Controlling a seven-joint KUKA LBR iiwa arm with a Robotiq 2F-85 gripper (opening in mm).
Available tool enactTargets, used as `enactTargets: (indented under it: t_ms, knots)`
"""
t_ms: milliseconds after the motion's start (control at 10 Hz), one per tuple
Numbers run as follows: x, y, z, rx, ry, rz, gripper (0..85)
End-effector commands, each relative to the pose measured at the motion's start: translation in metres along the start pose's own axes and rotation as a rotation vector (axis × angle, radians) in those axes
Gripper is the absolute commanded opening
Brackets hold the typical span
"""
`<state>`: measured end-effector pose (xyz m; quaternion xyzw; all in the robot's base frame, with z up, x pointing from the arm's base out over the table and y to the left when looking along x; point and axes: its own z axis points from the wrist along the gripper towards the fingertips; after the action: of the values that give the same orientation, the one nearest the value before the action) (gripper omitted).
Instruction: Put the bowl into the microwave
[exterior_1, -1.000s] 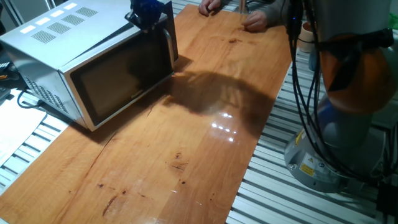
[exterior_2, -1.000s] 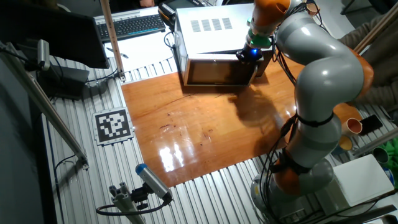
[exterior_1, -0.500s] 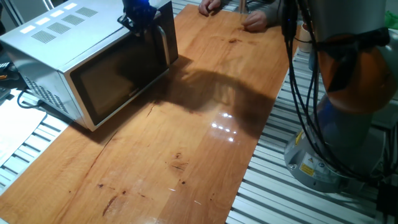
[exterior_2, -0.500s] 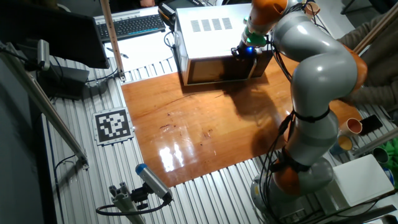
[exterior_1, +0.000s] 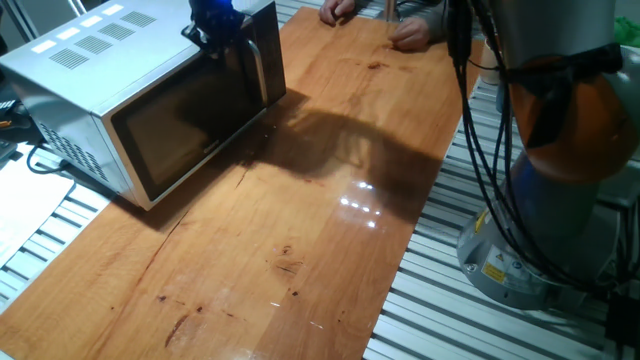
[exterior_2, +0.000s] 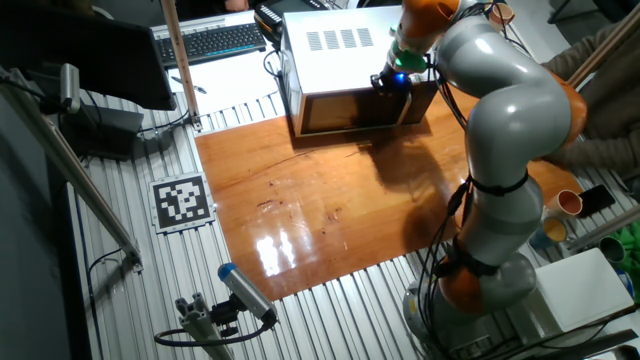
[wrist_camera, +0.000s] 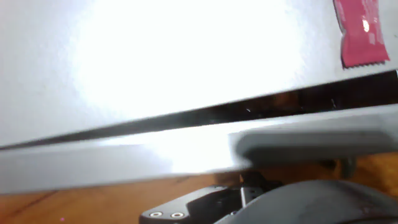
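The microwave (exterior_1: 90, 75) stands at the far left of the wooden table, its dark glass door facing the table's middle; the other fixed view shows the vent slots on the microwave (exterior_2: 345, 45) top. My gripper (exterior_1: 215, 25) hovers at the top front edge, just above the upper end of the vertical door handle (exterior_1: 262, 65); the gripper (exterior_2: 392, 82) glows blue there. The hand view is filled by the bright white microwave top (wrist_camera: 186, 56), a dark gap and the silver top edge of the door. My fingers show at its bottom. The bowl is out of view.
A person's hands (exterior_1: 410, 35) rest at the table's far edge. My arm's base (exterior_1: 530, 240) with its hanging cables stands right of the table. A keyboard (exterior_2: 215, 40) lies left of the microwave and cups (exterior_2: 568, 203) sit off the right side.
My gripper has slid left along the microwave's top front edge, from over the handle's corner toward the door. The microwave itself looks unmoved.
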<state>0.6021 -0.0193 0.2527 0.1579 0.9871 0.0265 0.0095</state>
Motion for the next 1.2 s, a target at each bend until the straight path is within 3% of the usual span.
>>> enactTargets:
  t_ms: [0,200,400,600,800,1000,1100]
  knots:
    - [0.012,-0.004,-0.002,0.007,0.005,0.003,0.0]
    - [0.043,-0.007,-0.016,0.017,0.021,0.023,0.0]
    - [0.071,-0.003,-0.023,0.02,-0.014,0.029,0.0]
    - [0.09,0.009,-0.03,0.047,-0.046,0.03,0.0]
    - [0.095,0.018,-0.034,0.068,-0.044,0.028,0.0]
    - [0.099,0.022,-0.042,0.087,-0.013,0.022,0.0]
    - [0.099,0.024,-0.045,0.092,-0.024,0.023,0.0]
